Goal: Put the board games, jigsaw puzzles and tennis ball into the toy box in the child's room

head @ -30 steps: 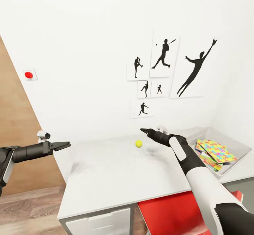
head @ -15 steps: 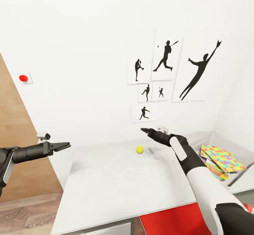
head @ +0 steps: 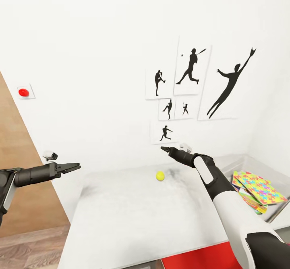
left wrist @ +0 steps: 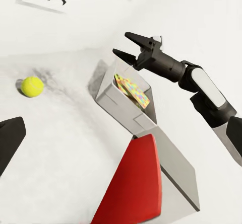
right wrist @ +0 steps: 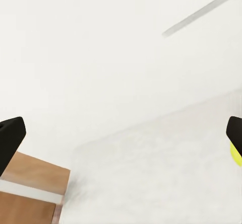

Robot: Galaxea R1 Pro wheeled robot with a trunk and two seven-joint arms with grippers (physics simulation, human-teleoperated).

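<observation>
Head view shows the tennis ball [head: 160, 176] lying loose on the worktop [head: 133, 216], just below and slightly short of the right hand [head: 165, 149], whose fingers stand parted and empty above it. I judge the ball light, round and springy, likely to roll off at a careless nudge, so the fingers should straddle its widest part and close from both sides. Behind that hand, out along its arm, the toy box [head: 264, 171] already holds a jigsaw puzzle [head: 259, 187] and other flat pieces. The left hand [head: 76, 165] hangs well apart off the worktop's left edge, released and empty. Against the earlier frames the whole picture has shifted, so the camera moved; both hands keep their places in view.
</observation>
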